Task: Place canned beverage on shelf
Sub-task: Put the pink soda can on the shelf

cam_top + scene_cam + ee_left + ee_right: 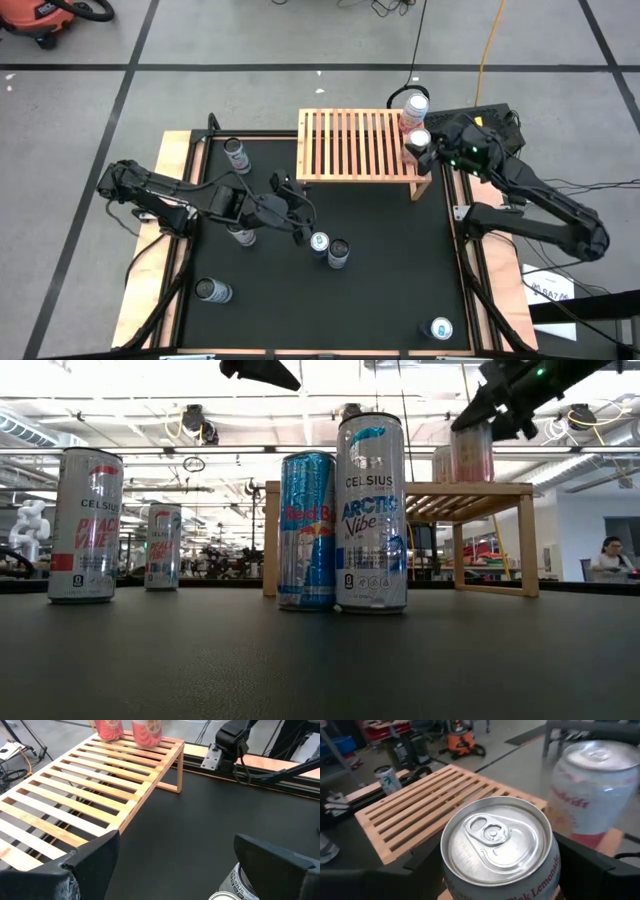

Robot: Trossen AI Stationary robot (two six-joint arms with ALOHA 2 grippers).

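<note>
Overhead view: the shelf (363,146) stands at the far edge of the black table (400,290), its slats running front to back. Two pink cans sit at its right end: one (414,106) at the far right corner, and a second can (419,142) near the middle of that end, with the right gripper (428,147) closed around it. The left gripper (301,212) hangs over the table's middle, jaws spread, near a blue can (320,243) and a dark-topped can (339,252). More cans stand near the table's far left corner (236,153), near left corner (212,291) and near right corner (441,327).

Table-level view: the blue Red Bull can (306,530) and a Celsius can (371,512) stand touching side by side in front of the shelf (470,490). The right gripper (487,418) clasps the pink can (470,455) on the shelf top.

Left wrist view: both fingers (95,855) are wide apart with nothing between them; the shelf (100,785) lies ahead, both pink cans (147,731) on its far end.

Right wrist view: the held can (497,845) fills the gap between the fingers, upright, beside the other pink can (590,795), on the shelf (420,815).
</note>
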